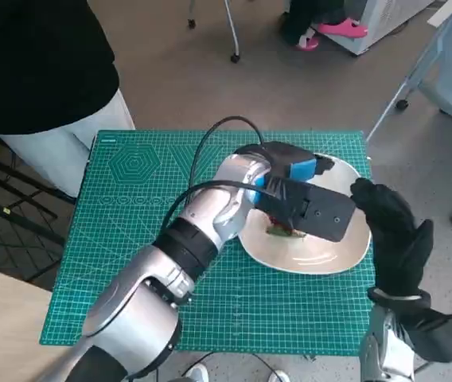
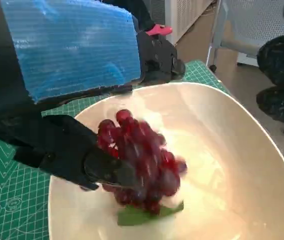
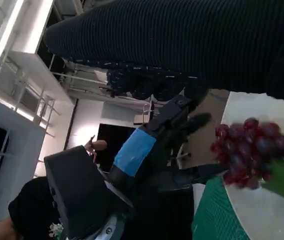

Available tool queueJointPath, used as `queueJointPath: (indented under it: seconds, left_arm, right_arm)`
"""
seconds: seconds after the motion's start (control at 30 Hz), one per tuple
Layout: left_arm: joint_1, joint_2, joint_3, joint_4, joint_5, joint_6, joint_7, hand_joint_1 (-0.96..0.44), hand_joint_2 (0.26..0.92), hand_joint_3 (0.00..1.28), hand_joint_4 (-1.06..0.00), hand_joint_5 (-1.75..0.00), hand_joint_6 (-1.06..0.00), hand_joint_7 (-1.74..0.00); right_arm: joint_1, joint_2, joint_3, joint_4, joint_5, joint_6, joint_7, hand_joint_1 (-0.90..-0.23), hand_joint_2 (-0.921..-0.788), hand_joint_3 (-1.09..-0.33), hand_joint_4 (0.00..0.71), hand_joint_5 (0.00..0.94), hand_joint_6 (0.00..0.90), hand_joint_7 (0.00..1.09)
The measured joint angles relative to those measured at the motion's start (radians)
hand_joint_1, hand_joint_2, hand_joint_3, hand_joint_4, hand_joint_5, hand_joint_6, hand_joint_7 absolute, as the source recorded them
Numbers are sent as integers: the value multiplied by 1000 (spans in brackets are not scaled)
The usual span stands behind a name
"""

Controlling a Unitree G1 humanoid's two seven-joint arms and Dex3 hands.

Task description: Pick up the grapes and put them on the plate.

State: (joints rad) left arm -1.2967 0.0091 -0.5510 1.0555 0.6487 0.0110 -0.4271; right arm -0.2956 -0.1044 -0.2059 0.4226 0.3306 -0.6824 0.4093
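**Grapes reaching the plate, left hand letting go of the bunch**

A bunch of red grapes [image 2: 142, 160] is in the air above the white plate [image 2: 242, 165], its green leaf [image 2: 142, 214] hanging over the plate's floor. The robot's left hand [image 2: 77, 100] (black, with blue tape over its back) is reaching over the plate from the near-left side, and its dark fingers [image 2: 82, 155] are open beside the bunch, having just let go of the grapes.

In the head view the plate [image 1: 345, 251] is lying toward the far-right part of the green cutting mat [image 1: 130, 231], with the left hand [image 1: 294, 179] and its wrist camera covering most of the plate's middle; only a sliver of the grapes [image 1: 278, 231] is showing beneath the arm.

The gloved right hand [image 1: 393, 231] is hanging just beside the plate's right rim, fingers loosely apart and carrying nothing. From its own wrist camera the grapes [image 3: 252, 152] are showing red against the pale plate [image 3: 267, 215].

A person in a black top and pale trousers [image 1: 59, 143] is standing beyond the plate, off the mat's far-left corner.
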Motion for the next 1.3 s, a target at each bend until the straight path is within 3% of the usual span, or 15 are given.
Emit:
queueJointPath:
  seconds: [0.3, 0.57, 0.77, 1.0, 1.3]
  left_arm:
    - [40, 94, 62, -158, -76, -25, -81, -646, 907, 5, 1, 1, -129, -2]
    - [181, 219, 223, -323, -296, -143, -194, -638, 906, 3, 1, 1, -135, -4]
    - [258, 255, 399, -241, -544, -275, -302, -600, 916, 25, 1, 1, -161, -16]
    - [329, 213, 633, -89, -823, -400, -378, -585, 921, 142, -24, -9, -211, -37]
    - [409, 172, 867, 17, -1081, -389, -484, -614, 921, 244, -80, -19, -275, -55]
  right_arm:
    - [-4, 1, 10, 10, 0, 0, 1, -597, -921, -885, 484, 4, 188, 410]
    - [-6, 2, 14, 12, -3, 0, 0, -597, -921, -885, 484, 3, 186, 414]
    - [-15, 3, 17, 15, -4, 0, 0, -598, -921, -884, 485, 4, 187, 417]
    - [-37, 14, 34, 16, -20, 2, -3, -600, -921, -885, 487, 4, 187, 421]
    - [-46, 20, 47, 23, -21, 6, -1, -603, -921, -890, 487, 4, 184, 425]
